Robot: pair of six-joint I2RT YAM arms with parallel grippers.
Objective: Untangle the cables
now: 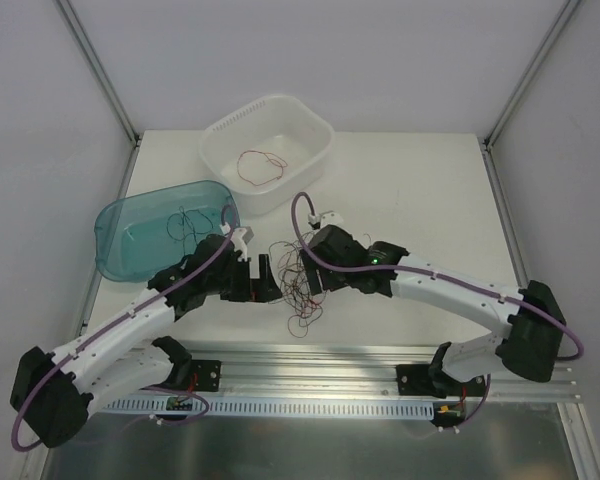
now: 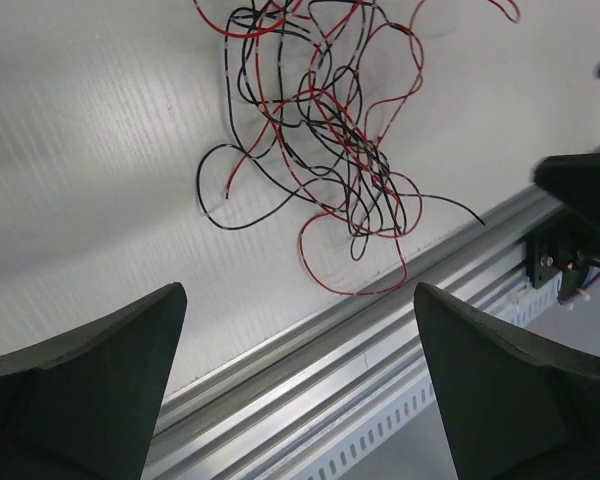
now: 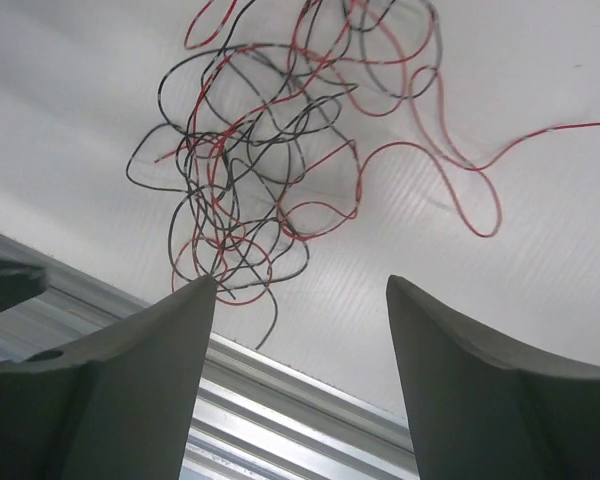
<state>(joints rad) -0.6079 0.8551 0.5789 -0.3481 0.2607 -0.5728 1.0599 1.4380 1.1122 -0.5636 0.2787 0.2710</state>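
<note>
A tangle of thin red and black cables (image 1: 298, 285) lies on the white table near its front edge, between my two grippers. My left gripper (image 1: 267, 279) is open and empty just left of the tangle. In the left wrist view the tangle (image 2: 320, 130) lies ahead of the open left gripper (image 2: 300, 292), apart from its fingers (image 2: 100, 380). My right gripper (image 1: 309, 273) is open and empty at the tangle's right side. In the right wrist view the tangle (image 3: 245, 180) lies ahead and left of the right gripper (image 3: 300, 282), its lowest loops close to the left fingertip (image 3: 195, 300).
A white tub (image 1: 315, 125) at the back centre holds a loose red wire (image 1: 260, 165). A blue translucent tub (image 1: 110, 225) at the left holds black wires (image 1: 185, 225). A metal rail (image 1: 320, 365) runs along the table's front edge.
</note>
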